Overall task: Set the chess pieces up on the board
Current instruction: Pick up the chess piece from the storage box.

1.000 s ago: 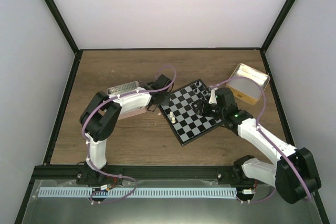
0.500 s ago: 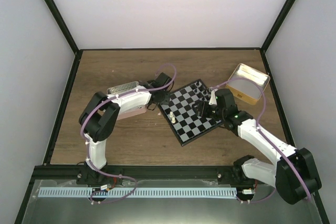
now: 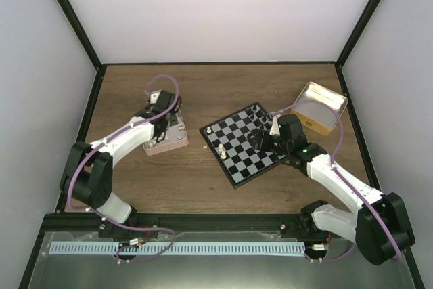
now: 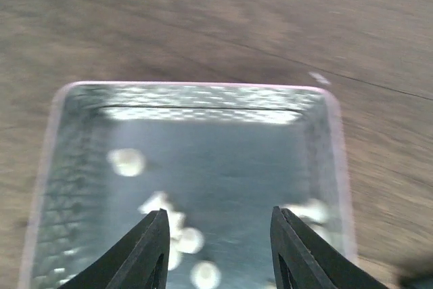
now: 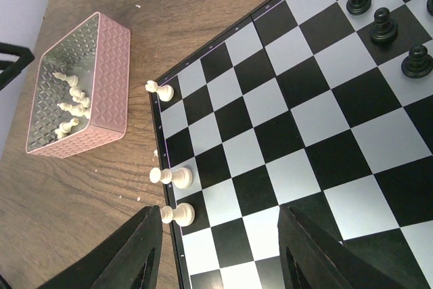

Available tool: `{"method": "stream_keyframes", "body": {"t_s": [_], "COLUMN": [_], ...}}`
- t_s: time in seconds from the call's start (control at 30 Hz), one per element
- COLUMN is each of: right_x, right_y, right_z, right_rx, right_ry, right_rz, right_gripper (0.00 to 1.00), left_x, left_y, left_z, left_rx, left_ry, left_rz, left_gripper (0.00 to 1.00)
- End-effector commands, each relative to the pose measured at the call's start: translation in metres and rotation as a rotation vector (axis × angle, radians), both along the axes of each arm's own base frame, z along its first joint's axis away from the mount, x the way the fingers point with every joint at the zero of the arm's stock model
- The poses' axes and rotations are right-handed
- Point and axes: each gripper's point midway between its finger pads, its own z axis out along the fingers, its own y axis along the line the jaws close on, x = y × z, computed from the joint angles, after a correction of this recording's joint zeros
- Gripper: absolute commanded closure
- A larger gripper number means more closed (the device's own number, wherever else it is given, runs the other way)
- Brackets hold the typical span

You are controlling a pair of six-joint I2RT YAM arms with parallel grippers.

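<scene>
1. The left gripper (image 4: 220,255) hovers over the pink tin (image 4: 196,87), jaws parted and empty, with cream-white chess pieces (image 4: 127,162) directly below it.
2. The board (image 5: 270,133) lies mid-tabletop (image 3: 176,181), with three white men (image 5: 170,177) at its left edge and black men (image 5: 382,25) at the far corner.
3. The right gripper (image 5: 220,255) hangs unclenched and empty above the board's near squares.

Your left wrist view is badly blurred: the pale pieces (image 4: 126,162) in the pink tin (image 4: 196,87) read only as soft blobs, and you cannot tell their types. The tin's near end runs off the bottom edge. In your right wrist view the board (image 5: 284,120) is cut off at right and bottom, and the topmost black pieces (image 5: 382,25) are clipped. From above, the right end effector (image 3: 257,140) covers several squares.
</scene>
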Motion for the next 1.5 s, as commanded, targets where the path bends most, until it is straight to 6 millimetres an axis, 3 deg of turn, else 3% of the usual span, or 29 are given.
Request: {"method": "stream_keyframes", "body": {"t_s": [0.0, 0.17, 0.53, 1.13, 1.3, 1.47], "right_x": [-0.001, -0.002, 0.000, 0.001, -0.001, -0.002], "right_y": [0.002, 0.003, 0.003, 0.004, 0.003, 0.003], "right_z": [0.005, 0.008, 0.011, 0.013, 0.011, 0.014], "right_rx": [0.009, 0.014, 0.014, 0.010, 0.009, 0.014], "right_ry": [-0.016, -0.016, -0.021, -0.026, -0.020, -0.027], "right_rz": [0.003, 0.007, 0.004, 0.012, 0.010, 0.012], "right_gripper": [0.52, 0.52, 0.52, 0.52, 0.52, 0.52], "left_x": [-0.007, -0.002, 0.021, 0.030, 0.031, 0.033], "left_y": [0.051, 0.088, 0.097, 0.096, 0.096, 0.096], "left_z": [-0.006, -0.019, -0.051, -0.073, -0.069, -0.054], "left_rx": [0.014, 0.003, -0.056, -0.153, -0.154, -0.159], "left_ry": [-0.010, 0.062, 0.137, 0.199, 0.188, 0.163], "left_rz": [0.153, 0.205, 0.200, 0.154, 0.154, 0.147], "left_gripper": [0.56, 0.57, 0.73, 0.78, 0.87, 0.89]}}
